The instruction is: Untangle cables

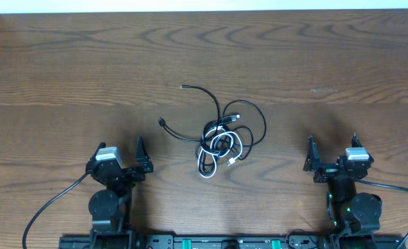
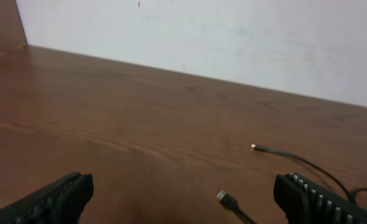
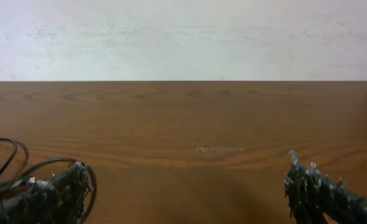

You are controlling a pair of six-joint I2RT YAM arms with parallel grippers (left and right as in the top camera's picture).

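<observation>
Overhead view: the cables [image 1: 221,142] lie in one knotted heap near the middle of the bench [image 1: 66,69], at about 12 o'clock from the gap between the two arms. The white cable [image 1: 203,164] coils through the 6 to 7 o'clock side of the heap, wound in among black loops. One black strand runs out toward 11 o'clock and ends in the far plug [image 1: 183,87]. A second black strand runs toward 9 o'clock and ends in the near plug [image 1: 162,121]. A wide black loop [image 1: 259,124] bulges out at 3 o'clock.

The left claw [image 1: 119,153] sits at 8 o'clock of the heap and the right claw [image 1: 332,149] at 4 o'clock. Both are well apart from the cables, with jaws spread wide and holding nothing.

In the left wrist view the left claw [image 2: 183,199] shows its two dark fingers [image 2: 53,202] in the lower corners, with bare wood between them. The near plug [image 2: 224,198] lies at 5 o'clock and the far plug [image 2: 254,147] at 4 o'clock, both clear of the fingers.

In the right wrist view the right claw [image 3: 183,193] is just as wide. Black loops of the cables [image 3: 12,152] lie at 8 o'clock, partly behind one ribbed finger [image 3: 46,196]. A pale scuff [image 3: 218,149] marks the wood near the centre
</observation>
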